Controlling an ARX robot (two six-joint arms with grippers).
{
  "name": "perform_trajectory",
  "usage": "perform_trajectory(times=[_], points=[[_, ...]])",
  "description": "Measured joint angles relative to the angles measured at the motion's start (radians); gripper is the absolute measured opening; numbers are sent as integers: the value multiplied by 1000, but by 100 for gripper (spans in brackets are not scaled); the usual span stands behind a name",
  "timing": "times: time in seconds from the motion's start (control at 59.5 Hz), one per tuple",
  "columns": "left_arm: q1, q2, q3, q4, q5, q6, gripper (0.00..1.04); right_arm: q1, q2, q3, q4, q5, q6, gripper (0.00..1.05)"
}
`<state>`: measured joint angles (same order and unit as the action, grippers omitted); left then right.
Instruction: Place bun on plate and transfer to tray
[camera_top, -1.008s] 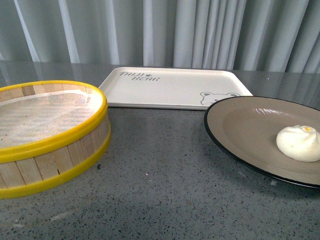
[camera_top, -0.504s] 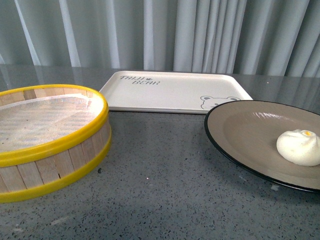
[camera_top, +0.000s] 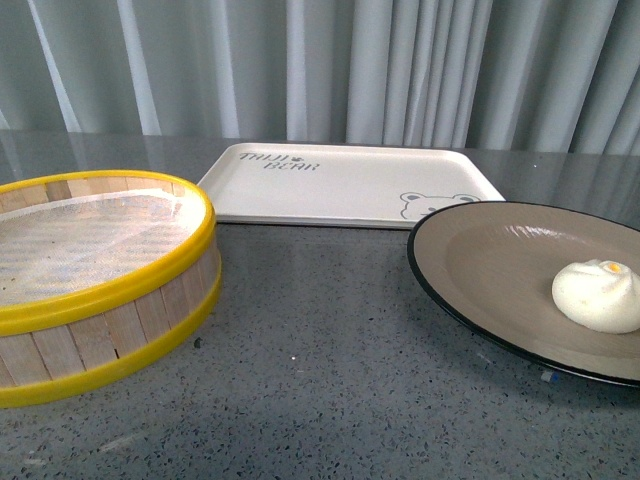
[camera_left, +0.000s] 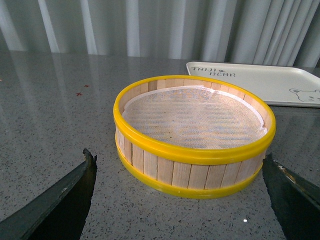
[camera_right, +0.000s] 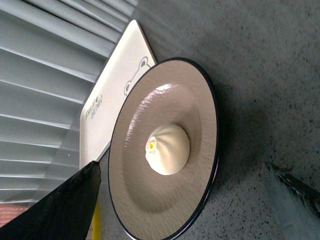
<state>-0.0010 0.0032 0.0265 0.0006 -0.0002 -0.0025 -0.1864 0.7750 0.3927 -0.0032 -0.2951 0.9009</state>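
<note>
Grey curtains (camera_top: 400, 70) hang behind a speckled grey desk (camera_top: 320, 380) where an ARX robot's job looks half done. The bun (camera_top: 597, 295) sits on the plate (camera_top: 490, 250) near its middle, pleats up, orange dot on top. Plate is at the desk's right side. Its far-left rim meets the near right corner of the tray (camera_top: 340, 185) and hides part of the bear face; touching or just overlapping, can't tell. Tray lies flat at back ctr, long axis running left-right, w/ nothing on it. A yellow-rimmed basket (camera_top: 100, 290) stands at left, holding only its cloth liner.

Neither arm shows in the front view; the wrist cams fill in. The right end effector (camera_right: 182, 164) is released, fingers (camera_right: 60, 210) spread wide & gripping nothing, w/ plate and bun straight ahead of it. The left end effector (camera_left: 178, 156) is likewise released & bare, facing the basket, tray beyond.

Step left, as it looks: shift plate onto tray. Right arm is the nearer one. Tray lies beyond the plate and to its left, so the move would run away from the robot & leftward, a short hop. Likely grip is on the thin black rim. Main risk is tilt, since a round bun could roll on so shallow a plate.
</note>
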Motion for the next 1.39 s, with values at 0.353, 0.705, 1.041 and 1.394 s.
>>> perform_trajectory(times=[0.353,0.705,1.041,1.394], points=[[0,0,0,0,0,0,98,-116,181,-16,92,-116,92,96],[0,0,0,0,0,0,98,-98,377,-8,253,-174,129,96],[0,0,0,0,0,0,98,-36,564,35,400,-188,198,94],[0,0,0,0,0,0,98,-16,645,70,463,-193,233,25]])
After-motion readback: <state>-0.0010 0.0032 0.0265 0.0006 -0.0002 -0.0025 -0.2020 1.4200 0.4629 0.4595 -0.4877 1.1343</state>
